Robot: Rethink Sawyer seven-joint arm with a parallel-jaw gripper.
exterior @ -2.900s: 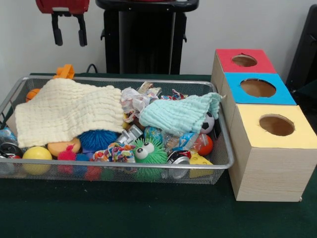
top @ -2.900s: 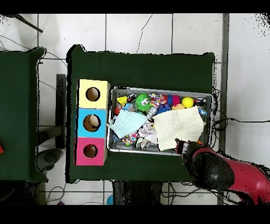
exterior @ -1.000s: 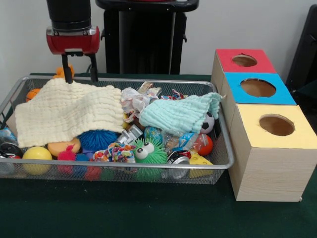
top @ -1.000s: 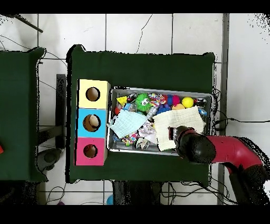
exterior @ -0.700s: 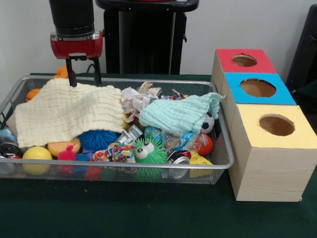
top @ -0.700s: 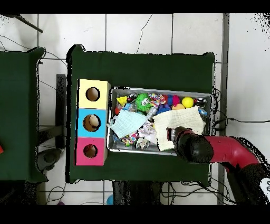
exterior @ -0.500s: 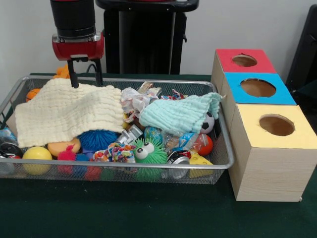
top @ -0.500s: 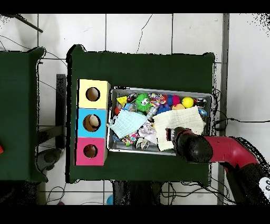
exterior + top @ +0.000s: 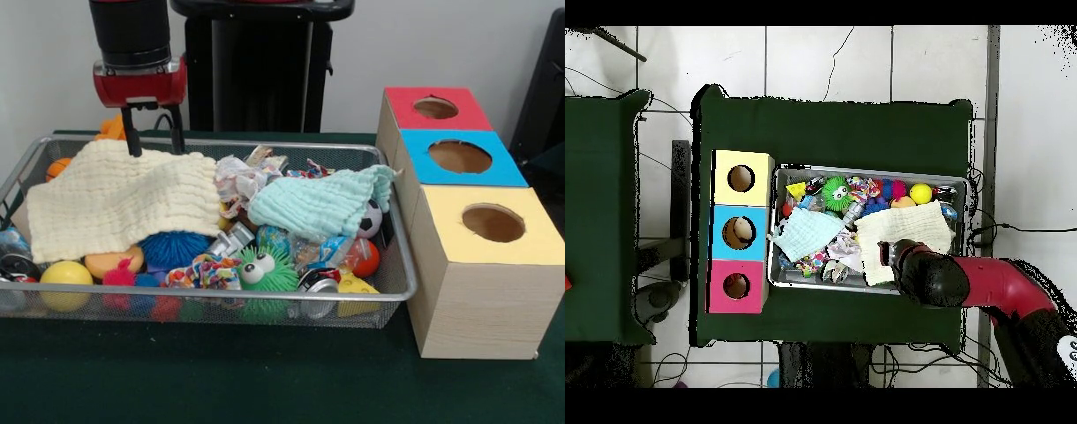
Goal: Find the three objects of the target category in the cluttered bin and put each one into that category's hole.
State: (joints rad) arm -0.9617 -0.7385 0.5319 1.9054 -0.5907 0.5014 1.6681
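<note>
I see the gripper, jaws open, tips at the cream cloth's far edge, near the wire bin's back rim; toys lie cluttered beneath.

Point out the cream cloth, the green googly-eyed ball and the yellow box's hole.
cream cloth [image 9: 119, 199], front view, middle of its folds
green googly-eyed ball [image 9: 269, 276], front view, spiky body
yellow box's hole [image 9: 493, 223], front view, opening's centre

The scene is being lit evenly and brightly from above. Soft shadows are being cast under the wire bin onto the table. No glare is being produced.
</note>
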